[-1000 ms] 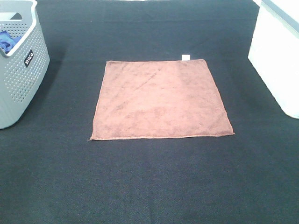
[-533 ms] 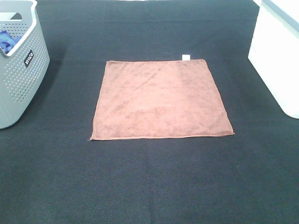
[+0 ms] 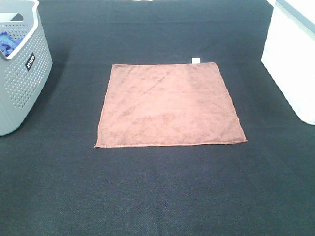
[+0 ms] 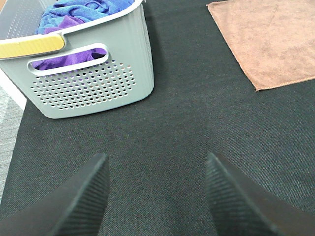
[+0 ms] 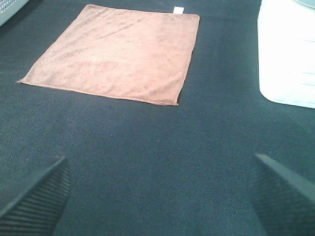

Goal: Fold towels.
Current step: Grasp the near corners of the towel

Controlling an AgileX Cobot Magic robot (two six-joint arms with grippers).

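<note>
1. The terracotta towel point(image 3: 170, 104) is lying spread flat and unfolded in the middle of the black table point(image 3: 157, 196), with all four hemmed edges showing.
2. A small white tag point(image 3: 196, 60) is sticking out from the towel's far edge, near its right corner.
3. The grey perforated basket point(image 3: 22, 78) is standing at the table's left side, well apart from the towel, and is holding blue and purple cloths point(image 4: 74, 14).
4. A white bin point(image 3: 293, 59) is sitting at the right side, also apart from the towel.
5. The left gripper point(image 4: 156, 164) is hovering over bare table near the basket, its fingers partly open and holding nothing.
6. The right gripper point(image 5: 160, 164) is hanging over bare table on the near side of the towel, its fingers spread wide and empty.
</note>
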